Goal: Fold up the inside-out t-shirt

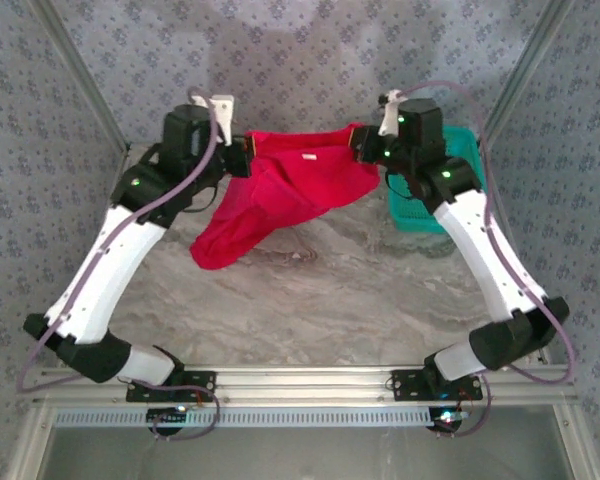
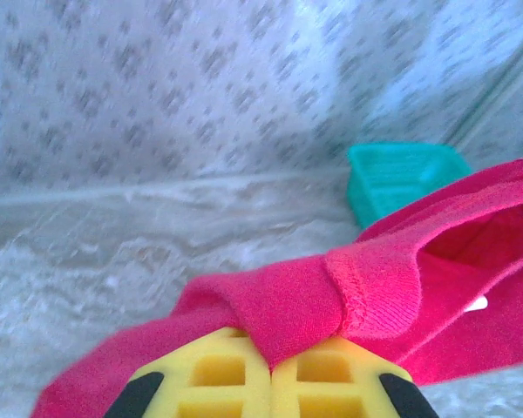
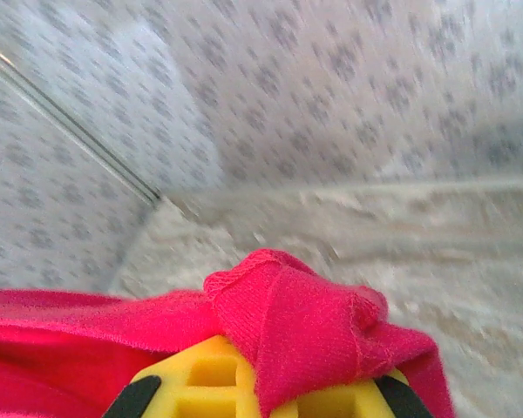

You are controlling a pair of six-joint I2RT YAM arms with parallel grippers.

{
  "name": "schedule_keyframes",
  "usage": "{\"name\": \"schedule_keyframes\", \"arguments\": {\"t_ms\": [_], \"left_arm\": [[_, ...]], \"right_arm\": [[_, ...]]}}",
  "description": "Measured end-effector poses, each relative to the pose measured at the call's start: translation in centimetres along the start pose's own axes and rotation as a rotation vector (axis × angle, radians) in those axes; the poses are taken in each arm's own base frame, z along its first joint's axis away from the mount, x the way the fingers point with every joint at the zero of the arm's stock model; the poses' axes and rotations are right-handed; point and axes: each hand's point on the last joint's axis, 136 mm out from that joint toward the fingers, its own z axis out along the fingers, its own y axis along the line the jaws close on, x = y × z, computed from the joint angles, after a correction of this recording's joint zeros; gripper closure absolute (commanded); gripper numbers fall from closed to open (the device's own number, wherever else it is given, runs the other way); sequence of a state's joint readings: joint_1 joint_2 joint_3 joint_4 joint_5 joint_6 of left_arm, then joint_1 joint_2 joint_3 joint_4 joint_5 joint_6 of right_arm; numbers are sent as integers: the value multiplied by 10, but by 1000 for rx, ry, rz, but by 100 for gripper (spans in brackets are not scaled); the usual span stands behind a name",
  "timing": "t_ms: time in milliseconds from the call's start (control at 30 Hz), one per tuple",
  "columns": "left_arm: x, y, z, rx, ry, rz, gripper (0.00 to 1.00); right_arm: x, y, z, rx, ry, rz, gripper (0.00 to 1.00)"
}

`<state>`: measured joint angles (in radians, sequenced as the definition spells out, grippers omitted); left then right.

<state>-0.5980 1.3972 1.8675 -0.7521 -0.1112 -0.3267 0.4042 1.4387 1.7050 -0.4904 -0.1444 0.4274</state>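
The bright red t-shirt (image 1: 280, 190) hangs in the air between the two arms at the back of the table, its top edge stretched level and a small white tag (image 1: 307, 157) showing. Its lower part droops to the left, down to the marble table (image 1: 310, 290). My left gripper (image 1: 242, 158) is shut on the shirt's left end; in the left wrist view red cloth (image 2: 331, 296) is pinched between the yellow pads (image 2: 218, 379). My right gripper (image 1: 362, 145) is shut on the right end, with bunched cloth (image 3: 305, 322) over its yellow pads (image 3: 200, 383).
A teal mesh basket (image 1: 435, 195) stands at the back right, under the right arm, and shows behind the shirt (image 2: 401, 174) in the left wrist view. Patterned curtain walls (image 1: 300, 50) close in the back and sides. A metal rail (image 1: 310, 385) runs along the near edge.
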Motion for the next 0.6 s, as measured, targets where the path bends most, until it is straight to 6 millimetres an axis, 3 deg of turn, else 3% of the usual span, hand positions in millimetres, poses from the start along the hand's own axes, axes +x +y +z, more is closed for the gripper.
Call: {"name": "schedule_keyframes", "arguments": {"t_ms": [267, 433, 533, 600], "left_arm": [[-49, -34, -106, 233, -182, -7, 100], [-73, -51, -175, 374, -303, -3, 100], [-76, -55, -190, 408, -325, 4, 100], [-73, -54, -182, 396, -314, 7, 100]], "right_arm": [[-61, 95, -110, -241, -222, -75, 100], [-74, 133, -180, -385, -314, -105, 100], [-74, 142, -192, -419, -326, -108, 100], [-74, 138, -183, -393, -324, -102, 100]]}}
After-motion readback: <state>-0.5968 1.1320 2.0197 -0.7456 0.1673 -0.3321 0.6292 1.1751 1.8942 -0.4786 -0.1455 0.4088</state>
